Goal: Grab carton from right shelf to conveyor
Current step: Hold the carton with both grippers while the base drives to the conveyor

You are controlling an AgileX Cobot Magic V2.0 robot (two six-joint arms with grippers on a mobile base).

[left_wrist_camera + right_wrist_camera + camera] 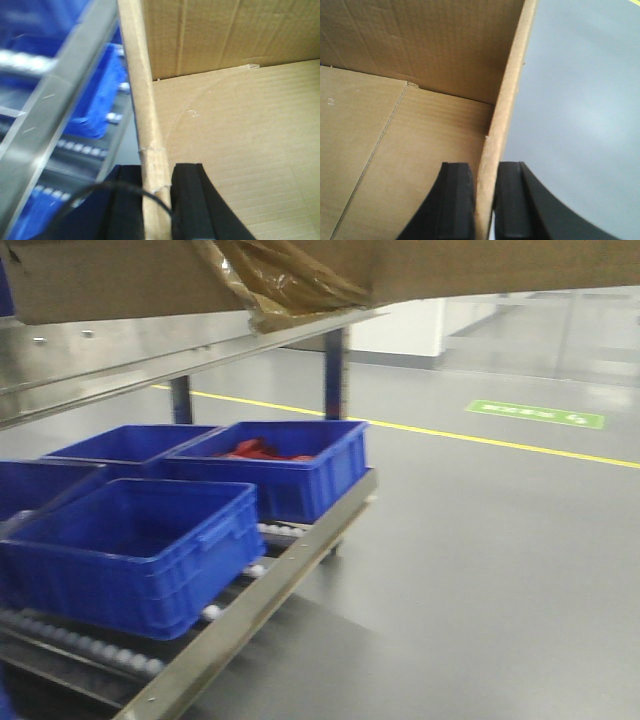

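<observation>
The open brown cardboard carton [400, 265] fills the top of the front view, held up in the air, with torn tape hanging under it. In the left wrist view my left gripper [157, 200] is shut on the carton's left wall [145, 100], one black pad on each side. In the right wrist view my right gripper [485, 200] is shut on the carton's right wall [507, 100]. The carton's bare inside [395, 150] shows in both wrist views. The roller conveyor [250, 610] lies below and to the left.
Several blue plastic bins [130, 545] stand on the conveyor rollers; the far right one [290, 465] holds something red. A metal shelf rail [120, 365] runs above them, with blue posts [335, 370]. Grey floor [480, 570] with a yellow line [500, 440] spreads to the right.
</observation>
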